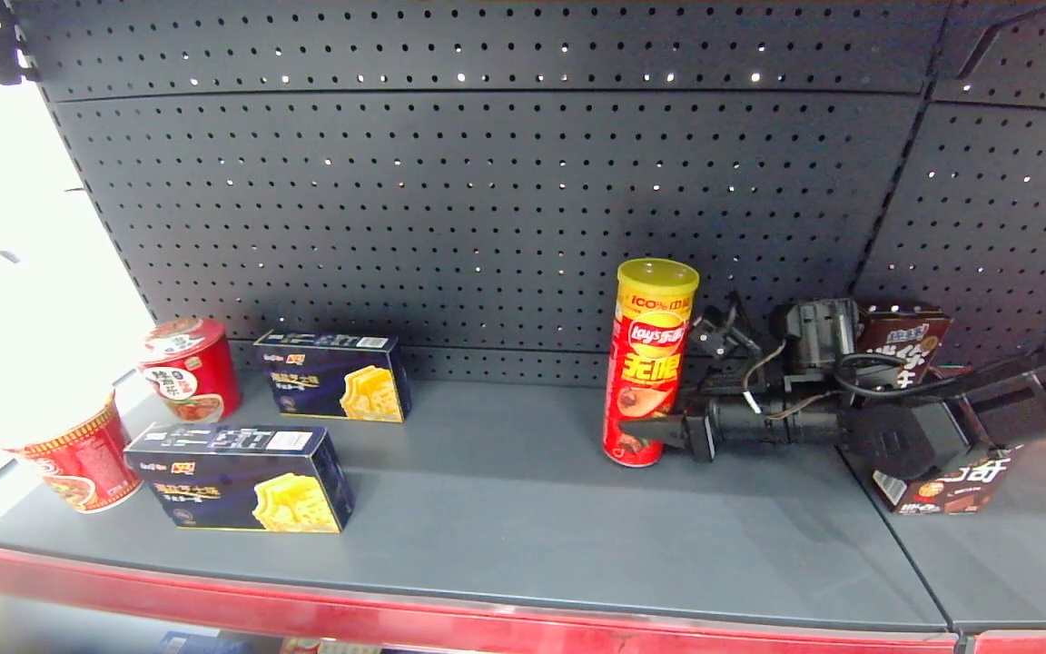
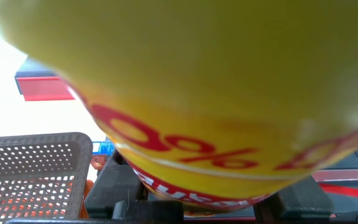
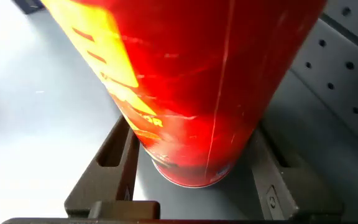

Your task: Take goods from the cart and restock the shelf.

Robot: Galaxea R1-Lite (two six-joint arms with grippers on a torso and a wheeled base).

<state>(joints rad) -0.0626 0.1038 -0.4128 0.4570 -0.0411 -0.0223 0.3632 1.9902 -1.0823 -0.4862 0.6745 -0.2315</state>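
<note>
The right pincer [image 1: 646, 425] reaches in from the right, low on the shelf [image 1: 505, 495], and is closed on the foot of the chip can [image 1: 650, 363]. In the right wrist view, the black fingers [image 3: 114, 165] press against the tube on either side, just above its base, and the right pincer [image 3: 191, 146] has little spread beyond the can's own width. The chip can [image 3: 197, 81] stands upright with its bottom rim on the grey shelf, near the perforated back panel [image 1: 487, 200]. It is a red tube with a yellow lid, a round logo patch near the top, large yellow characters down the middle and a dark picture near the foot. The left pincer [image 2: 204, 200] grips a second chip can [image 2: 197, 93], which is held close to the camera. The yellow lid and a yellow band with large red figures show, with a black finger on each side of the red body below. Beside it is a grey perforated basket [image 2: 30, 168]. On the left part of the shelf stand two red noodle cups [image 1: 189, 368] and two dark blue boxes [image 1: 334, 374] with yellow artwork. Behind and beside the right arm are brown boxes [image 1: 906, 341] with white characters.
</note>
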